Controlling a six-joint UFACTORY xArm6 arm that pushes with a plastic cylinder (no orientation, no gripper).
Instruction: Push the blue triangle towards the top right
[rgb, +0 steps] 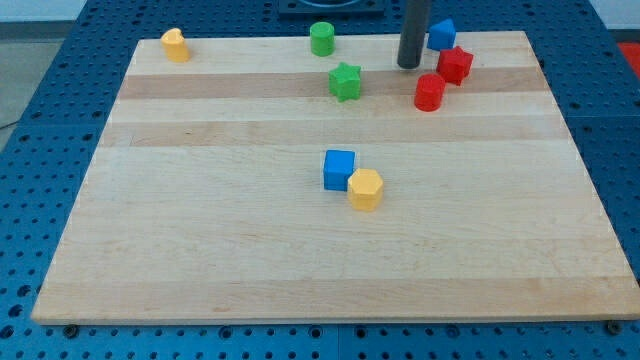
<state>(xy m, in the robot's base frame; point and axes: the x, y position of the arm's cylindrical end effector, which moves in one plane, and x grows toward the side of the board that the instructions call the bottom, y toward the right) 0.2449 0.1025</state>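
On the wooden board (300, 250), near its top edge toward the view's right, my tip (408, 66) stands just to the view's left of the blue triangle (442, 34), slightly below it. I carry no pincer, only the bare rod. The red blocks (455, 64) (429, 92) crowd just below the triangle, so I judge a push up and rightward must start from this lower-left side.
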